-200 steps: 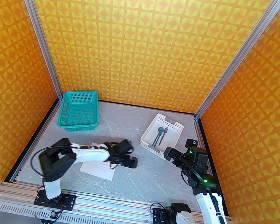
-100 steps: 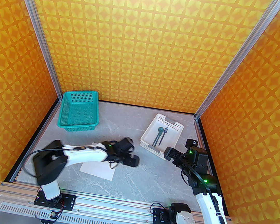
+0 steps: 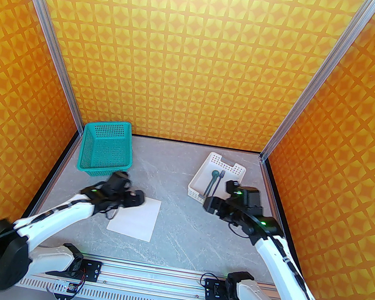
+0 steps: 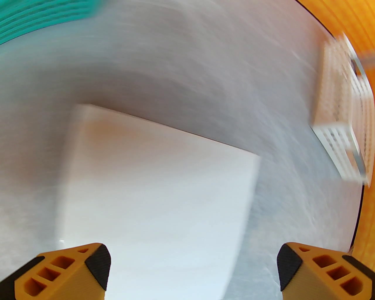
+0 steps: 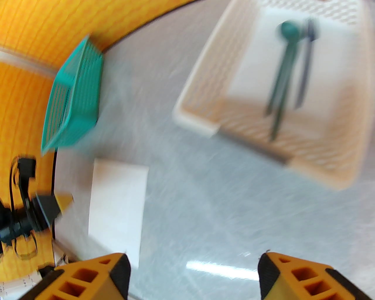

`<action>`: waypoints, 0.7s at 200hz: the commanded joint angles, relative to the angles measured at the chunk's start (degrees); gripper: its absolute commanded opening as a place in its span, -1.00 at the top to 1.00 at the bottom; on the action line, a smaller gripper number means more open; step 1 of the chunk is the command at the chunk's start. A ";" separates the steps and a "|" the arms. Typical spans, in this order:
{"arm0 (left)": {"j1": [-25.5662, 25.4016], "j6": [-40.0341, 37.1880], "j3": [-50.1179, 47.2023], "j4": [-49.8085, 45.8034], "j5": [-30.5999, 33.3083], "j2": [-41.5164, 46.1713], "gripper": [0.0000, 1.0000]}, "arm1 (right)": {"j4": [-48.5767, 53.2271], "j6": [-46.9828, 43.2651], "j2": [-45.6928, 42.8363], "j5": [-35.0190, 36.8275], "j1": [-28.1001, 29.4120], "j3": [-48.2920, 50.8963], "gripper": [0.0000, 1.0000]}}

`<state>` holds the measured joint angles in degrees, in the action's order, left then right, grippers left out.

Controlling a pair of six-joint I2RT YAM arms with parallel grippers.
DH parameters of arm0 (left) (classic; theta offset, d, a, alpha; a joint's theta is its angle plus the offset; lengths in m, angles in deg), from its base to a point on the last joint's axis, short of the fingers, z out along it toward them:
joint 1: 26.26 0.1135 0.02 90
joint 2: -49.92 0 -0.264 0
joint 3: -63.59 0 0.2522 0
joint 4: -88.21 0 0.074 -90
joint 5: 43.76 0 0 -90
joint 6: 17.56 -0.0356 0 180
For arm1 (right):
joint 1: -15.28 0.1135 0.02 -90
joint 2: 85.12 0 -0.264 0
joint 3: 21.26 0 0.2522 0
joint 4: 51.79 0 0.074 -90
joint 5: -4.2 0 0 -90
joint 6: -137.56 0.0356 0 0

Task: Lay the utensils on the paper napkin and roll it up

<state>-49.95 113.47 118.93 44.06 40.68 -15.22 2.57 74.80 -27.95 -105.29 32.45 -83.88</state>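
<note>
The dark teal utensils point(image 3: 213, 181) lie together inside the white perforated tray point(image 3: 197, 182) at the back right; the right wrist view shows the utensils point(image 5: 285, 73) blurred, spoon bowl away from me. The white paper napkin point(image 3: 136, 218) lies flat on the table left of centre, and the napkin point(image 4: 155, 199) spreads below my left fingers. My left gripper point(image 3: 134, 198) hovers open over the napkin's far left corner. My right gripper point(image 3: 212, 206) stands open just in front of the tray's near corner, nothing between its fingers point(image 5: 117, 274).
A teal perforated basket point(image 3: 106, 148) stands at the back left, close behind the left gripper. Orange patterned walls close in the table on three sides. Grey tabletop point(image 3: 191, 238) lies bare between napkin and right arm.
The left arm swung back to the left, uncovering the napkin; its gripper now sits over the napkin's far left corner. The right gripper moved left and forward toward the tray's near corner.
</note>
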 commanded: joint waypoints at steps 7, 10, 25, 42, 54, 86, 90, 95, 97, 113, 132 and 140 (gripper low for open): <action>8.37 -3.57 -4.69 -5.73 -7.11 6.31 -0.98 | -5.06 5.54 4.14 2.28 9.36 -0.31 -0.43; 9.21 -3.67 -5.20 -5.73 -8.27 6.69 -0.98 | -5.53 6.02 4.71 2.65 10.50 -0.23 -0.42; 12.15 -4.07 -7.41 -6.04 -11.89 7.42 -0.98 | -7.84 7.95 7.80 3.85 15.85 -0.21 -0.39; 12.67 -5.08 -8.59 -7.10 -12.37 7.14 -0.98 | -11.69 11.05 11.81 3.61 21.72 0.36 -0.30; 13.11 -5.70 -9.18 -7.42 -12.32 6.73 -0.98 | -15.17 13.84 14.27 2.95 25.17 1.13 -0.21; 13.66 -5.45 -11.52 -5.04 -12.64 4.93 -0.98 | -20.81 17.46 21.84 2.07 32.64 1.10 0.23; 13.66 -5.43 -11.75 -4.58 -13.02 4.71 -0.98 | -21.17 17.91 22.75 1.80 33.24 1.00 0.32; 13.65 -5.24 -12.21 -3.88 -13.62 4.39 -0.98 | -21.48 18.28 23.70 1.59 33.78 0.94 0.40; 13.59 -5.19 -12.40 -3.53 -13.89 4.34 -0.98 | -21.86 18.57 24.47 1.30 34.10 0.85 0.46; 13.66 -4.72 -13.47 -1.44 -16.35 3.90 -0.98 | -23.86 19.93 27.38 0.63 35.59 0.96 0.71; 13.64 -4.81 -14.14 -0.54 -17.58 3.24 -0.98 | -25.88 20.81 30.52 0.79 37.24 0.96 0.93; 13.61 -4.85 -14.40 -0.18 -17.89 2.86 -0.98 | -26.45 20.95 31.73 0.62 37.65 0.74 0.99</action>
<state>-36.68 109.43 105.60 40.73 26.41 -11.62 -19.05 92.94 0.75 -103.89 68.62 -83.16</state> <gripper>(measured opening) 0.990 0.057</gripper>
